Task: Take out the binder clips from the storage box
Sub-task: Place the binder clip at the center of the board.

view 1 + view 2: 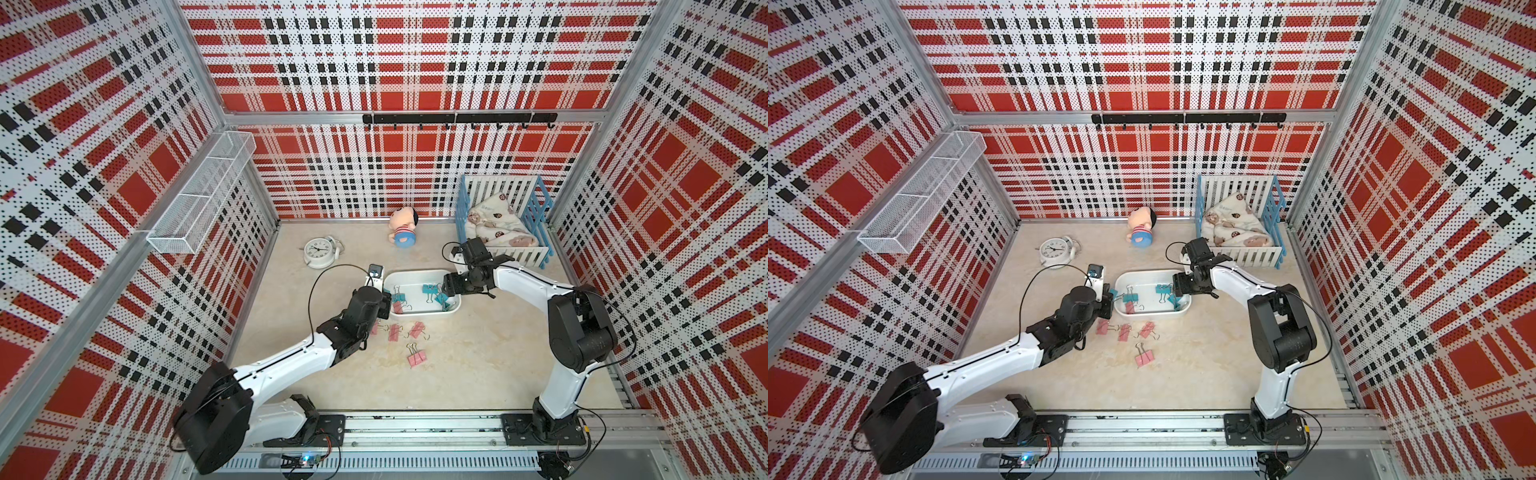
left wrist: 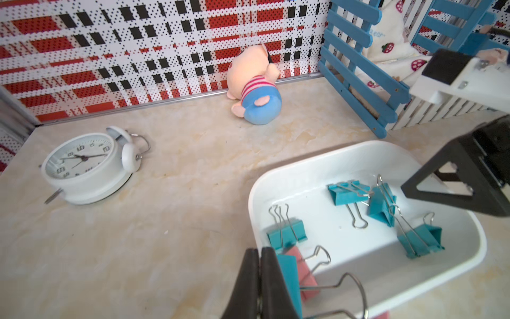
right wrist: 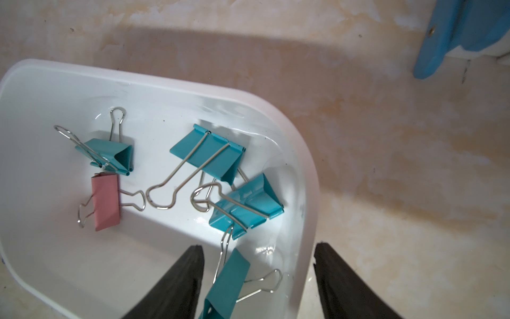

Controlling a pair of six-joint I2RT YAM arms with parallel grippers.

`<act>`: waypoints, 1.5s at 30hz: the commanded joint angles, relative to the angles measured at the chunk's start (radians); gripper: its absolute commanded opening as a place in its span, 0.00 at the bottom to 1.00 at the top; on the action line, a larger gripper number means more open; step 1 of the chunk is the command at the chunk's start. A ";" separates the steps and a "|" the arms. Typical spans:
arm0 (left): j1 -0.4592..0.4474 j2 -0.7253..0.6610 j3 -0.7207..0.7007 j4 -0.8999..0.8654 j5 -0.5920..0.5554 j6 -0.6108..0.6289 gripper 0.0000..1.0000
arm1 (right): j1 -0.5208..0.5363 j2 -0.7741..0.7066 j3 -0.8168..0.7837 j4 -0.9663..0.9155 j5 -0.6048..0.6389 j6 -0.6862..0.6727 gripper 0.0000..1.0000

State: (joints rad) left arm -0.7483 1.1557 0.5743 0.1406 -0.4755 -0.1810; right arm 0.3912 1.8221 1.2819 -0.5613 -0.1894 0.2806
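The white storage box (image 1: 415,273) sits mid-table and holds several teal binder clips (image 3: 207,154) and one pink clip (image 3: 106,204). My left gripper (image 2: 259,250) is at the box's left end, shut on the wire handle of a teal clip (image 2: 288,273) that hangs beside its fingers over the rim. My right gripper (image 3: 259,245) is open at the box's right end. It straddles the wall (image 3: 309,165), one finger inside and one outside, with a teal clip (image 3: 226,284) lying between them. Several pink clips (image 1: 392,332) lie on the table in front of the box.
A white alarm clock (image 1: 319,252) stands at the back left and a plush toy (image 1: 404,232) lies by the back wall. The blue-and-white crib (image 1: 503,224) with bedding stands just behind my right arm. A wire-mesh basket (image 1: 203,195) hangs on the left wall.
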 commanded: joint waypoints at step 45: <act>-0.445 0.146 -0.194 -0.341 -0.546 -0.793 0.00 | -0.003 0.029 0.019 -0.006 -0.018 -0.020 0.71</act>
State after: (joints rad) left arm -1.1843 1.2564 0.3565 -0.1562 -1.0168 -0.9463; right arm 0.3912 1.8366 1.2819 -0.5598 -0.2028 0.2726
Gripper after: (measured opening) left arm 0.086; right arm 0.707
